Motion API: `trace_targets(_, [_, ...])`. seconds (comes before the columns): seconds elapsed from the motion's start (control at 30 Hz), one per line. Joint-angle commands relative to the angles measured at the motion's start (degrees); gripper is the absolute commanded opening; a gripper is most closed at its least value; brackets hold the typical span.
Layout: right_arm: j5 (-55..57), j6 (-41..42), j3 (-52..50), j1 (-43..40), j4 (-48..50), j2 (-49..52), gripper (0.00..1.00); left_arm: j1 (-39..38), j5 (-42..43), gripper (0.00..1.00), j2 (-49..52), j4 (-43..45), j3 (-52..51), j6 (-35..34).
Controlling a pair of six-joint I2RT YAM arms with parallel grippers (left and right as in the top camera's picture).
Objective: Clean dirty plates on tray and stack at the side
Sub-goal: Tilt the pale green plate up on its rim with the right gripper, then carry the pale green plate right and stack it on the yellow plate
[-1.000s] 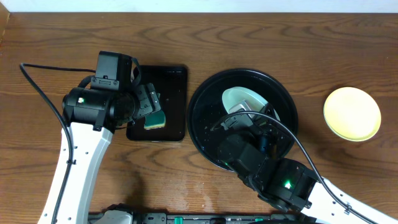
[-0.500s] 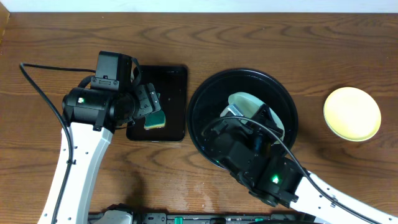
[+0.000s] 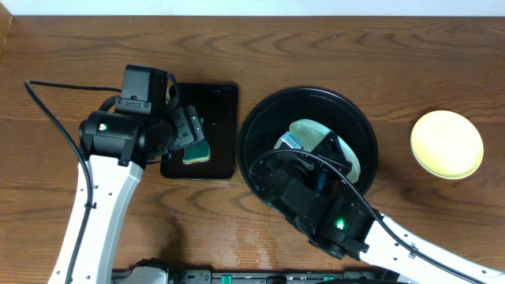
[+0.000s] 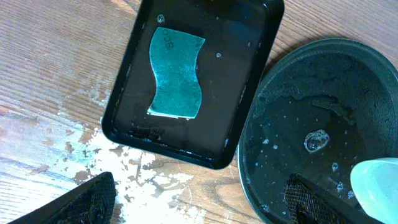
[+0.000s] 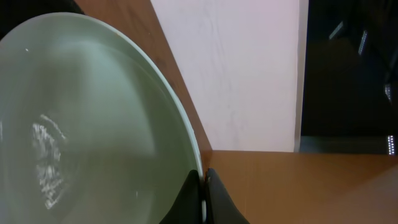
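Observation:
My right gripper (image 5: pixel 203 190) is shut on the rim of a pale mint-blue plate (image 5: pixel 81 124) and holds it tilted above the round black tray (image 3: pixel 256 130). In the overhead view the plate (image 3: pixel 314 131) shows past the right gripper (image 3: pixel 293 143), partly hidden by the arm. Its edge also shows in the left wrist view (image 4: pixel 376 180). The pale yellow plate (image 3: pixel 447 143) lies on the bare wood at the right. A second mint-blue plate is not in view. My left gripper (image 4: pixel 200 186) is open and empty, over the left side of the smaller black tray. The round tray (image 4: pixel 298 93) is wet.
A smaller rectangular black tray (image 3: pixel 225 99) left of the round tray holds a green sponge (image 4: pixel 176 73). White patches (image 4: pixel 143 180) lie on the wood in front of it. The left gripper (image 3: pixel 192 136) hangs over that tray's left side.
My right arm has shifted left over the round tray with the mint-blue plate, which now stands more tilted. The left arm and the yellow plate have not moved.

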Motion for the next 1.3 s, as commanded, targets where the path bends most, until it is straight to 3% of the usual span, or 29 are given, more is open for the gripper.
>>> trace_targets(0.0, [2.1, 0.7, 0.6, 0.7, 0.3, 0.0, 0.01, 0.3, -0.1, 0.87, -0.2, -0.2, 0.4, 0.4])
trace_targets(0.13, [2.0, 4.0, 0.6, 0.7, 0.4, 0.0, 0.01, 0.3, -0.1, 0.87, -0.2, -0.2, 0.4, 0.4])
trace_targets(0.23, [1.3, 11.9, 0.6, 0.7, 1.1, 0.0, 0.01, 0.3, -0.1, 0.88, -0.2, -0.2, 0.4, 0.4])
trace_targets(0.3, [-5.0, 16.1, 0.6, 0.7, 1.7, 0.0, 0.01, 0.3, -0.1, 0.87, -0.2, -0.2, 0.4, 0.4])
trace_targets(0.47, [-7.1, 18.6, 0.6, -0.5, 2.1, 0.0, 0.01, 0.3, -0.1, 0.87, -0.2, -0.2, 0.4, 0.4])
trace_targets(0.57, [-5.9, 11.6, 0.6, -0.2, 1.8, 0.0, 0.01, 0.3, -0.1, 0.87, -0.2, -0.2, 0.4, 0.4])
trace_targets(0.63, [2.6, 16.1, 0.6, -0.7, 3.6, 0.0, 0.01, 0.3, -0.1, 0.87, -0.2, -0.2, 0.4, 0.4])
trace_targets(0.73, [-2.7, 9.9, 0.6, 0.0, 3.4, 0.0, 0.01, 0.3, -0.1, 0.87, -0.2, -0.2, 0.4, 0.4])
trace_targets(0.83, [2.0, 17.1, 0.6, -1.2, 3.2, 0.0, 0.01, 0.3, -0.1, 0.88, -0.2, -0.2, 0.4, 0.4])
trace_targets(0.93, [-4.9, 22.3, 0.6, -2.9, 1.2, 0.0, 0.01, 0.3, -0.1, 0.88, -0.2, -0.2, 0.4, 0.4])
trace_targets(1.1, [-20.3, 50.3, 0.7, -13.5, -5.6, -0.1, 0.01, 0.3, -0.1, 0.88, -0.2, -0.2, 0.4, 0.4])
trace_targets(1.17, [-31.3, 54.6, 0.7, -19.8, -6.3, -0.5, 0.01, 0.3, -0.1, 0.88, -0.2, -0.2, 0.4, 0.4])
trace_targets(1.27, [-45.8, 54.8, 0.7, -31.0, -5.2, -1.7, 0.01, 0.3, -0.1, 0.88, -0.2, -0.2, 0.4, 0.4])
